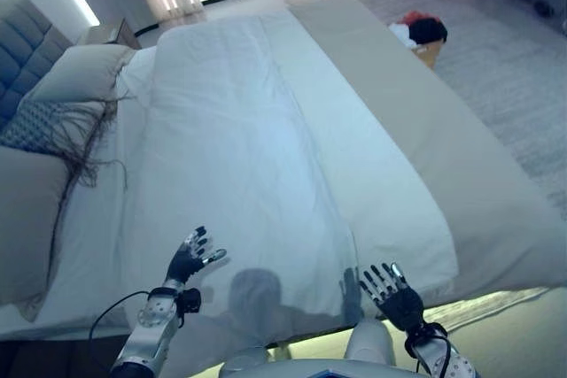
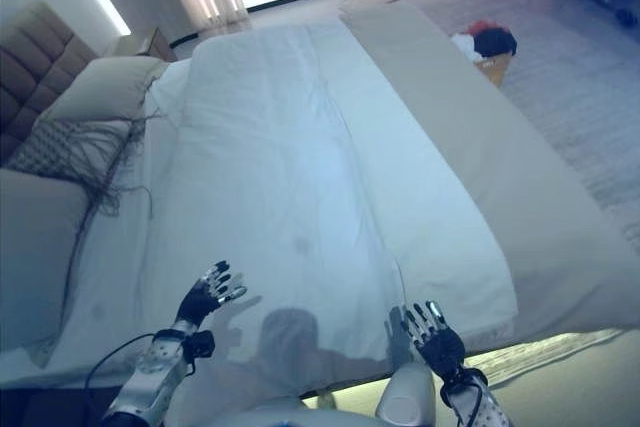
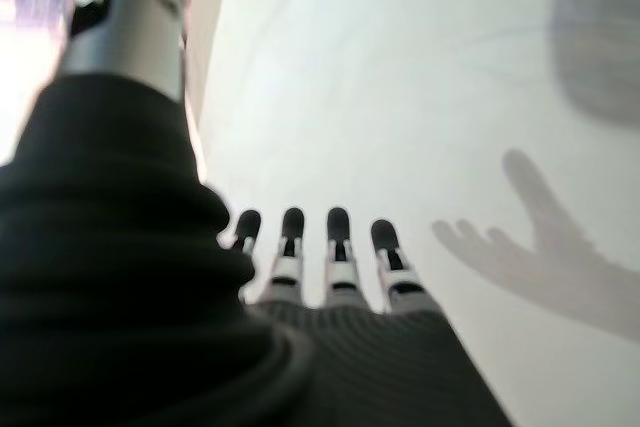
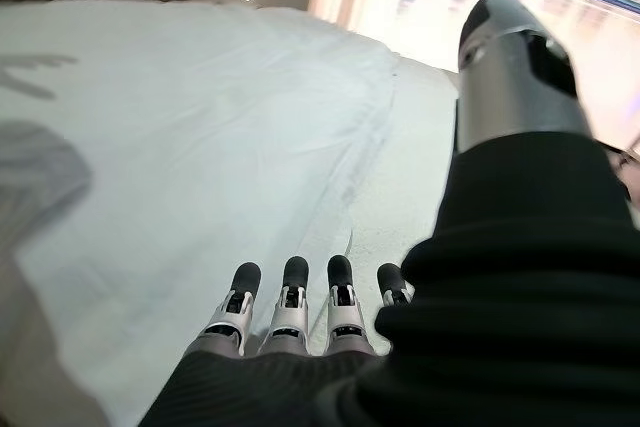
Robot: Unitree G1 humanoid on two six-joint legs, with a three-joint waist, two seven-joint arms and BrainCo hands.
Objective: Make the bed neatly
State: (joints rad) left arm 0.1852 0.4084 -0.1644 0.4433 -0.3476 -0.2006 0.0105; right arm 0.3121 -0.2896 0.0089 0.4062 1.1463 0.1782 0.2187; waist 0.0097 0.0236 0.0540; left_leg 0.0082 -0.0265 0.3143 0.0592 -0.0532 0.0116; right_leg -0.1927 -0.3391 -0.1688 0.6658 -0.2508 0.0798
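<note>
With both the left hand [image 1: 188, 260] and right hand [image 1: 396, 294] open above the white duvet [image 1: 239, 157], smoothing should sweep flat palms outward evenly.

White duvet [image 2: 290, 177] lies spread flat over the bed, with a lengthwise crease along its right part. A beige bed runner [image 2: 500, 157] covers the foot end, touching the duvet's edge. Pillows [image 2: 100, 92] and a fringed cushion [image 2: 60, 152] rest against the headboard [image 2: 35, 52]. Left hand [image 2: 205, 295] and right hand [image 2: 432, 335] hover at the near edge, fingers spread straight; contact with the duvet cannot be confirmed. A basket of clothes [image 2: 487, 47] stands on the floor beyond.
</note>
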